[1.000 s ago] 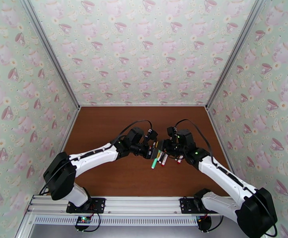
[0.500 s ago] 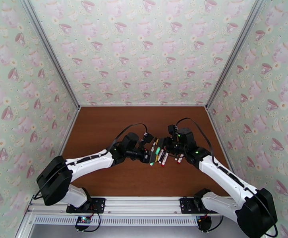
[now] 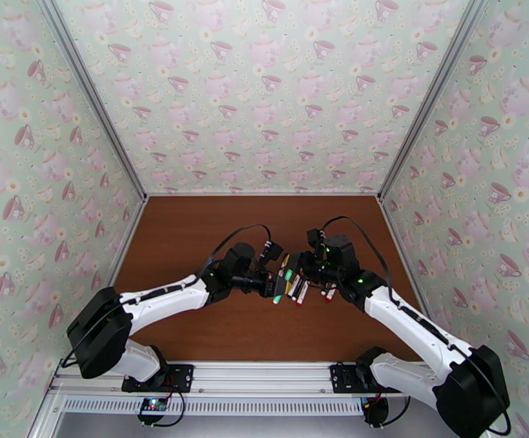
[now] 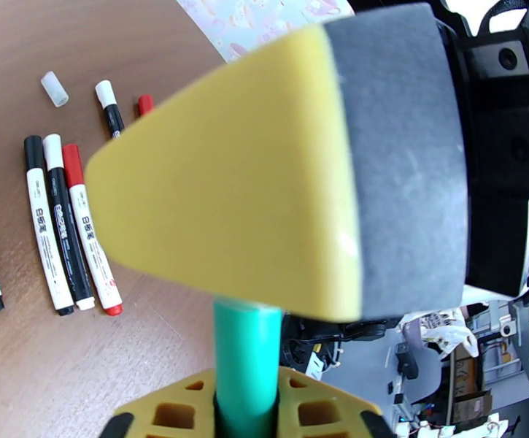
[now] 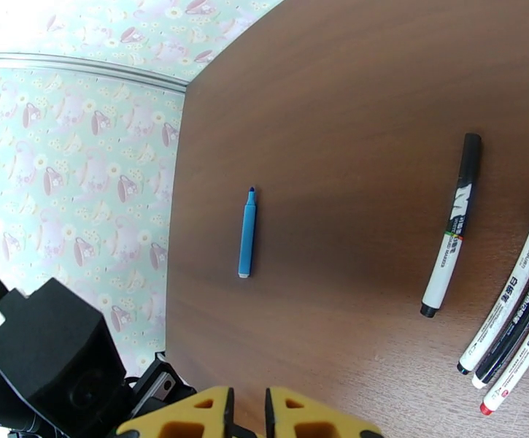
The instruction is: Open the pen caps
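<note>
Some caps off, green pen in work
The left hand [image 3: 272, 285] is clamped shut on the barrel of the green pen [image 4: 246, 359], whose upper end runs behind a finger [image 4: 264, 162] of the right hand [image 5: 248, 414]; that hand is closed to a slit, and whether it pinches the green pen's cap is hidden. Done, by the look of it: a blue pen [image 5: 247, 231] lies bare-tipped on the worktop [image 5: 337, 104], and a pale cap [image 4: 54, 89] lies loose. Likely left: three pens [image 4: 63, 228] side by side wearing black, white and red caps, and a black-capped pen [image 5: 450, 228] lying apart. Their barrels carry printing, too small to read
</note>
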You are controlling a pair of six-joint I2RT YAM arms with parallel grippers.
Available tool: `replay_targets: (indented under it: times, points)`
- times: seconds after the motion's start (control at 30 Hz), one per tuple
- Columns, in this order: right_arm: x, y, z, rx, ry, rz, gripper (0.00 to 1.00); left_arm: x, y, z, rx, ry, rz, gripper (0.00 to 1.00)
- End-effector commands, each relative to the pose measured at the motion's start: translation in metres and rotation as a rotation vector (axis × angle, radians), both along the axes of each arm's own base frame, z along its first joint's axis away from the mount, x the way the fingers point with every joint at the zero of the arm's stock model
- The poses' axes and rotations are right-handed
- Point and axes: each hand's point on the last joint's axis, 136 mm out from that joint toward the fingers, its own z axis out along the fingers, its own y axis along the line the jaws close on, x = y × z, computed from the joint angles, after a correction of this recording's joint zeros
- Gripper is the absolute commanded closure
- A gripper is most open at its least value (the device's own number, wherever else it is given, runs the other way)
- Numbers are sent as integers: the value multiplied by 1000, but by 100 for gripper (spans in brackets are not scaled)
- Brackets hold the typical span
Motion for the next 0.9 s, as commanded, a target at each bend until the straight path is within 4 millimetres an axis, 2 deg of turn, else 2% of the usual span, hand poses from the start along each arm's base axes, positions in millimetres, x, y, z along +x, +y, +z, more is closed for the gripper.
replay_targets:
  times: [0.0,0.17,0.27,0.3,0.43,0.53,0.67,0.83,0.87]
  points:
    - [7,-4,18,7,-38,-55,96,2,4,5,22,-18,17,90]
    - [17,-7,34,18,-97,-64,97,-13,9,7,58,-20,-45,90]
    - [25,-14,42,12,-108,-84,98,-12,21,-2,206,-90,-5,90]
    - [28,-17,42,5,-103,-96,98,-10,22,2,243,-126,10,90]
    - [38,-25,43,1,-92,-142,99,-11,25,-5,378,-201,25,91]
    - [45,-31,47,9,-116,-168,99,-22,13,2,294,-170,-26,92]
    - [50,-36,52,10,-148,-155,99,-27,6,17,201,-146,-44,91]
    - [48,-46,34,-118,-150,-90,97,-14,12,44,77,-133,23,90]
    - [48,-49,28,-145,-147,-81,96,-13,18,35,83,-115,40,90]
